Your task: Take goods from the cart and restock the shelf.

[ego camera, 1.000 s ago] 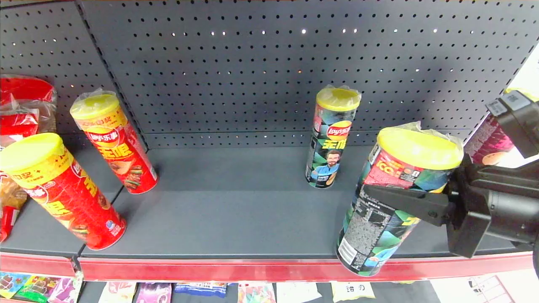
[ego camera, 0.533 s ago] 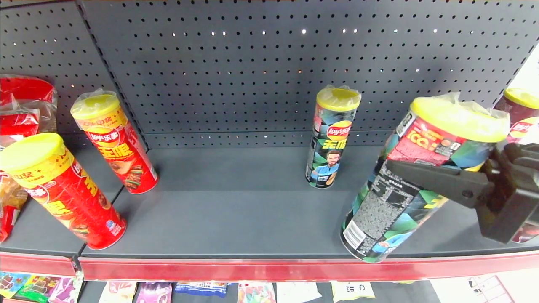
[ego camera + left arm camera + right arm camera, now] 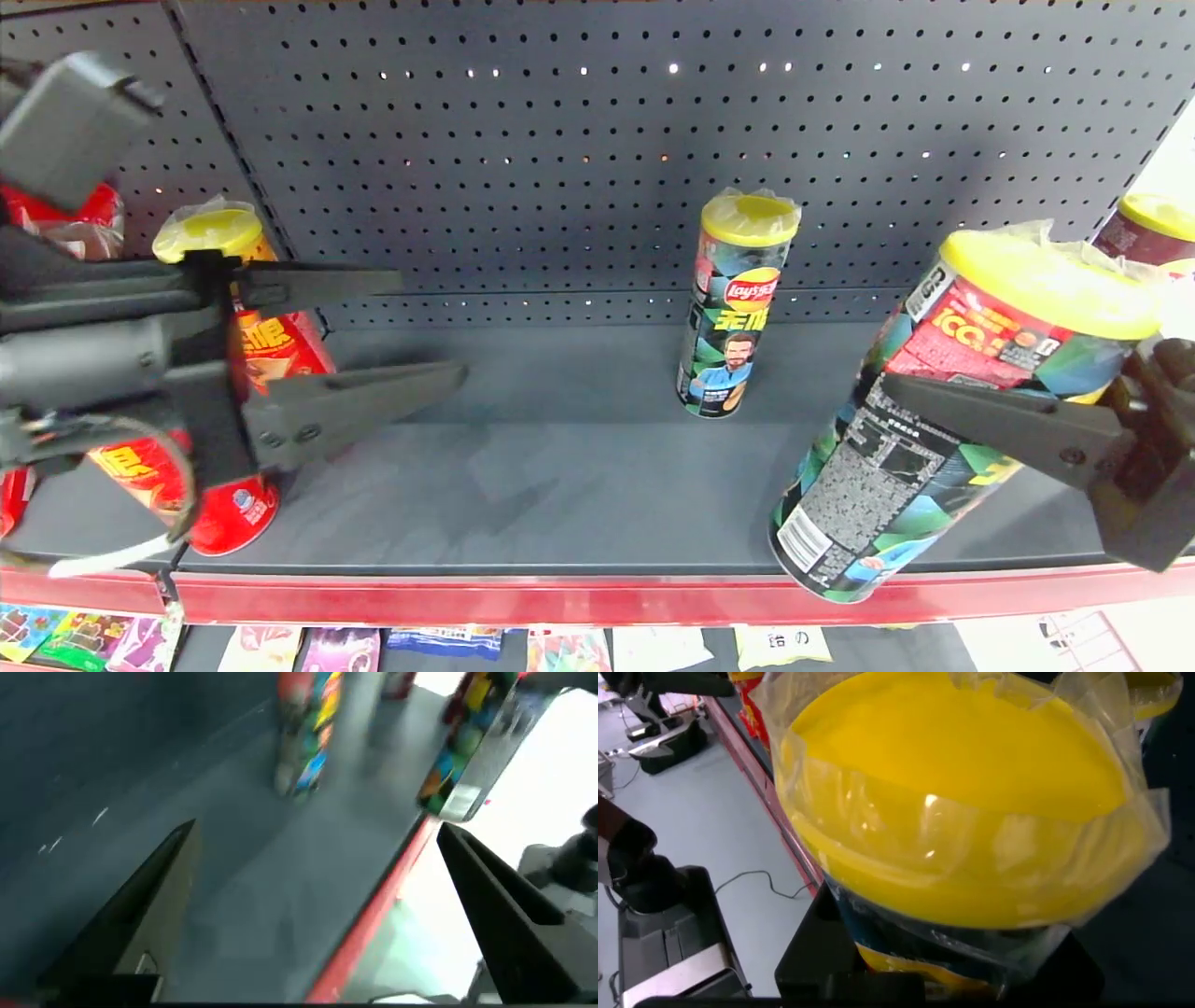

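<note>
Chip canister [image 3: 868, 485], green-patterned, is held clamped between the fingers of the right gripper [image 3: 948, 373] at the right end of the shelf [image 3: 579, 485]. It is tilted, with its yellow lid [image 3: 1050, 280] leaning to the right and its base at the red front rail [image 3: 560, 597]. Whether the base touches the board cannot be told. In the right wrist view the lid [image 3: 962, 793] is seen from just above, under clear wrap.

Over the last second the canister has been moved only slightly up and to the right, its base staying near the rail. Little has been added in the last half second. The larger change is on the other side: the left gripper [image 3: 429, 325] has been brought into the head view before the two red canisters [image 3: 280, 345], its fingers spread wide with nothing between them.

A matching green canister [image 3: 738, 308] is seen standing upright near the pegboard back [image 3: 653, 168], well apart from the held one.

Placement is judged near but not done: the canister must yet be righted and set farther in from the rail. The empty left gripper is judged free for steadying it or for a next item.
</note>
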Available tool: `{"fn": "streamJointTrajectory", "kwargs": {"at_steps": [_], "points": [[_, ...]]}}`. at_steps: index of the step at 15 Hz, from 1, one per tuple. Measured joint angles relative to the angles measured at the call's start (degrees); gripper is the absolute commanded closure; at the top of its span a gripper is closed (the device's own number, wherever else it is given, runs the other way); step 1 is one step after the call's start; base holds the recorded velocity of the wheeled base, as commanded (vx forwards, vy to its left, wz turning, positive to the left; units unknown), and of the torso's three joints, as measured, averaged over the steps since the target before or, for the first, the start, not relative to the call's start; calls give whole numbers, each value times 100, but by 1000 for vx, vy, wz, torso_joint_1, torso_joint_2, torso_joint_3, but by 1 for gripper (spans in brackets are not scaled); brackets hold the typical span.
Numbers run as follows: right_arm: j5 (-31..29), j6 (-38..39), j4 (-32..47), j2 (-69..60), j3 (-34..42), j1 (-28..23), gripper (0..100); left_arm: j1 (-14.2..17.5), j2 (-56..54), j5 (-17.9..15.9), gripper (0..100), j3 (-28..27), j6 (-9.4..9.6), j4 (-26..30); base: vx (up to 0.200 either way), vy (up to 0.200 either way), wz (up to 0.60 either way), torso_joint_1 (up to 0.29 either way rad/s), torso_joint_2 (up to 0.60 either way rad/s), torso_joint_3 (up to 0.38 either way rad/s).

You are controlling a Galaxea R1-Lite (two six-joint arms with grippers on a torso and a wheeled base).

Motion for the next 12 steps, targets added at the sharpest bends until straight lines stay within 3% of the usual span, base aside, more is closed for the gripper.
{"fn": "streamJointTrajectory", "kwargs": {"at_steps": [5, 12], "points": [[7, -2, 2, 135, -133, 1, 100, -680, 1623, -89, 0, -1034, 139, -104, 0, 0, 0, 0, 0, 0], [0, -5, 6, 166, -130, -2, 100, -789, 2892, -83, 0, -2252, 249, -123, 0, 0, 0, 0, 0, 0]]}}
